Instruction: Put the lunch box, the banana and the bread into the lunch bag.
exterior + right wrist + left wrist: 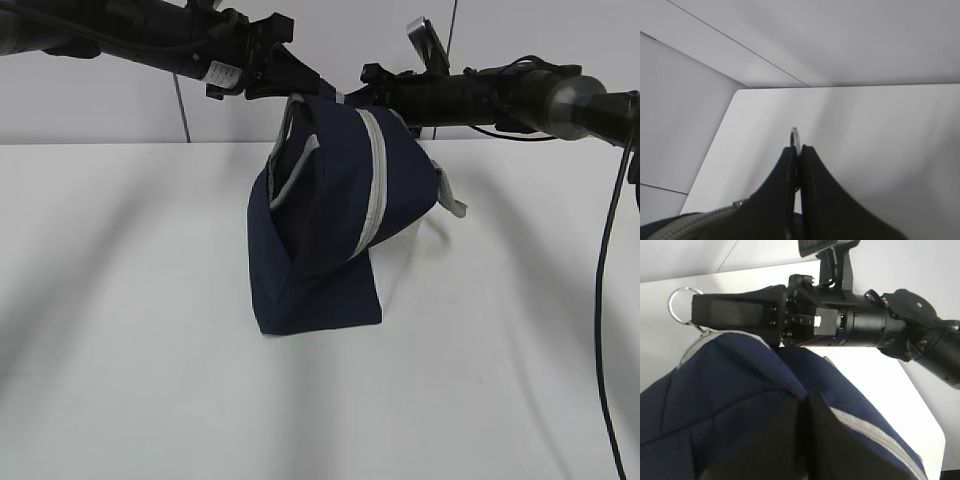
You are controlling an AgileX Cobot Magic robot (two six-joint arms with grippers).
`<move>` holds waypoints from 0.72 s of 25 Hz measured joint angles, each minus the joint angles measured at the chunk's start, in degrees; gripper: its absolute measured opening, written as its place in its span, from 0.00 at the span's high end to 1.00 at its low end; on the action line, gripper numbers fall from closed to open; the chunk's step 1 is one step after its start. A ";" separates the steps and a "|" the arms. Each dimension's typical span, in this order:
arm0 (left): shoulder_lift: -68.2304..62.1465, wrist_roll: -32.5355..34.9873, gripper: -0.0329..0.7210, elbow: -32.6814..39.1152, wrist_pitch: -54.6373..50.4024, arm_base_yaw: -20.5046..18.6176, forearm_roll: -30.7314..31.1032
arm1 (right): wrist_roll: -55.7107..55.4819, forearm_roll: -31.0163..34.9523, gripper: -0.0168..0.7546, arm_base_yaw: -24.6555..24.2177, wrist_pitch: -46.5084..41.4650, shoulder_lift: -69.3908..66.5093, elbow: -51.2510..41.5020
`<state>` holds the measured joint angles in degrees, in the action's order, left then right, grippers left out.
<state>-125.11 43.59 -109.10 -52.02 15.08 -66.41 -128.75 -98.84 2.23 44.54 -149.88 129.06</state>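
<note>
The dark navy lunch bag (330,230) stands in the middle of the white table, pulled up at its top by both grippers. My left gripper (298,92) is shut on the navy fabric at the bag's top edge; in the left wrist view its jaws (805,407) pinch a fold of the bag (730,390). My right gripper (350,95) is shut on the zipper's metal ring pull (795,136), which sticks out past its tips (799,149) and also shows in the left wrist view (684,305). The lunch box, banana and bread are out of view.
The white table (120,320) runs back to a pale wall. A grey strap handle (452,200) hangs off the bag's right side. A black cable (603,300) hangs down at the far right. The table's edge (940,445) shows in the left wrist view.
</note>
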 joint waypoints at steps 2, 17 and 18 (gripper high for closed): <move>0.00 0.00 0.94 0.00 -0.05 0.00 0.00 | 0.18 0.09 1.00 0.00 0.00 0.00 0.00; 0.81 -1.94 0.75 -0.18 -3.78 0.13 -1.40 | 1.18 0.01 0.66 -1.55 -2.60 -2.45 5.88; 0.81 -2.21 0.67 -0.24 -3.85 0.07 -1.40 | 1.18 -0.59 0.57 -1.80 -2.60 -2.54 6.79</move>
<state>-124.30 41.38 -109.34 -55.87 15.15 -67.81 -127.57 -99.43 0.43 41.94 -152.42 135.85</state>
